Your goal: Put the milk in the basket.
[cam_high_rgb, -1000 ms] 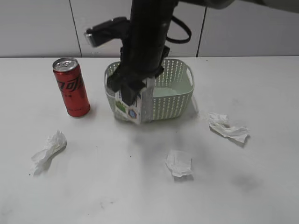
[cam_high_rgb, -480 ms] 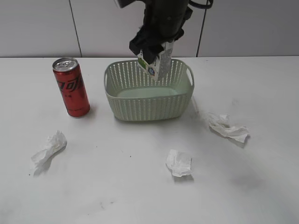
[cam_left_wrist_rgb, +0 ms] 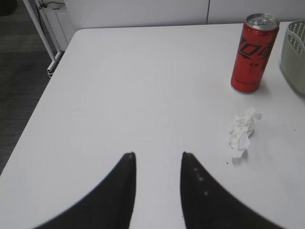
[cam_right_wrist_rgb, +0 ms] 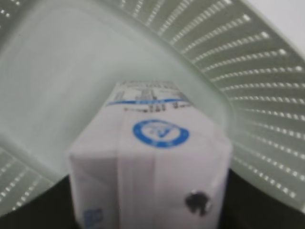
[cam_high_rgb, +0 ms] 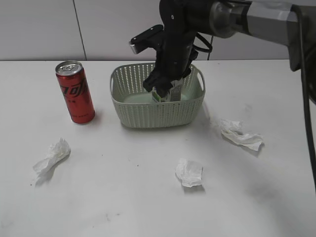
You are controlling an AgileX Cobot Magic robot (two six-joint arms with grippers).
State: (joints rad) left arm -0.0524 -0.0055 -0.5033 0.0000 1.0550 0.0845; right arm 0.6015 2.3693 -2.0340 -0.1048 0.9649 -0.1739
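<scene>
the right arm's black gripper (cam_high_rgb: 163, 90) reaches down inside the pale green perforated plastic basket (cam_high_rgb: 133, 111), its jaws closed on the small white milk carton with blue print (cam_high_rgb: 162, 94). in the exterior view only a sliver of the carton shows above the basket's front wall, low in the basket's interior, right of its middle; whether it touches the floor of the basket cannot be told. the right wrist view looks down the carton (cam_right_wrist_rgb: 152, 162), its end carrying a round blue emblem, with the basket's smooth floor and slotted wall (cam_right_wrist_rgb: 252, 62) curving around it. the left arm's black gripper (cam_left_wrist_rgb: 157, 160) hangs over bare white table (cam_left_wrist_rgb: 133, 86), fingers parted with a clear gap and nothing between them. a red soda can (cam_high_rgb: 75, 92) stands upright left of the basket, apart from it. three crumpled white tissues lie on the table: one at front left (cam_high_rgb: 51, 159), one in front of the basket (cam_high_rgb: 189, 173), one to the right (cam_high_rgb: 240, 134).
</scene>
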